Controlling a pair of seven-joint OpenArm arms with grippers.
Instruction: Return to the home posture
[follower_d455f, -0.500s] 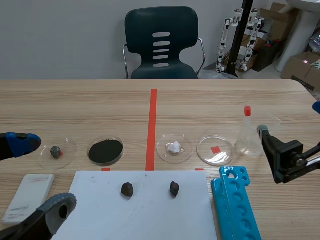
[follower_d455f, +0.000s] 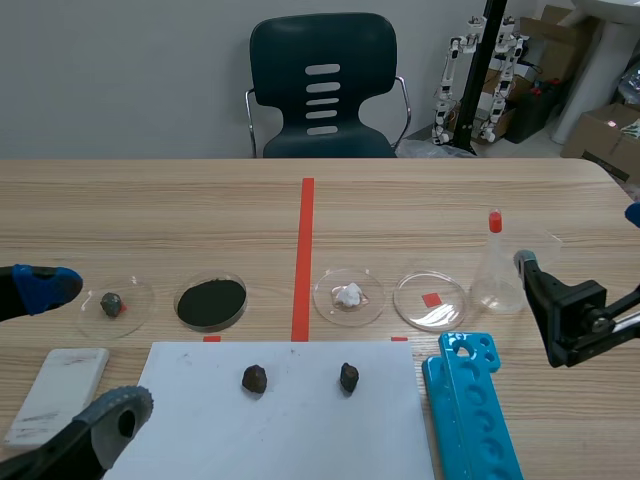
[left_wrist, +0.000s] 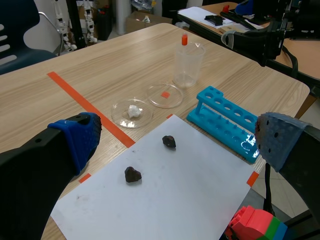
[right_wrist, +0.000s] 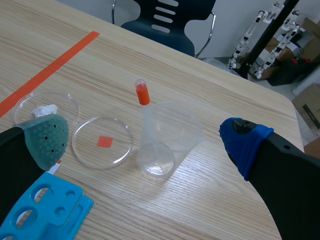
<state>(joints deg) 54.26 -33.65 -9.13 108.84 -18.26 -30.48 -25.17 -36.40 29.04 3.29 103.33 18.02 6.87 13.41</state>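
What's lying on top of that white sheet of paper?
Two dark lumps, lying apart, rest on the white sheet. One finger of the left gripper covers its near left corner, so anything there is hidden.

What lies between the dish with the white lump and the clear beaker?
An empty clear dish sits between the lump dish and the beaker; the scene view shows it plainly.

white paper (follower_d455f: 300, 430): two dark stones (follower_d455f: 254, 378) | blue rack (follower_d455f: 470, 410) just beside | four dishes (follower_d455f: 415, 290) behind
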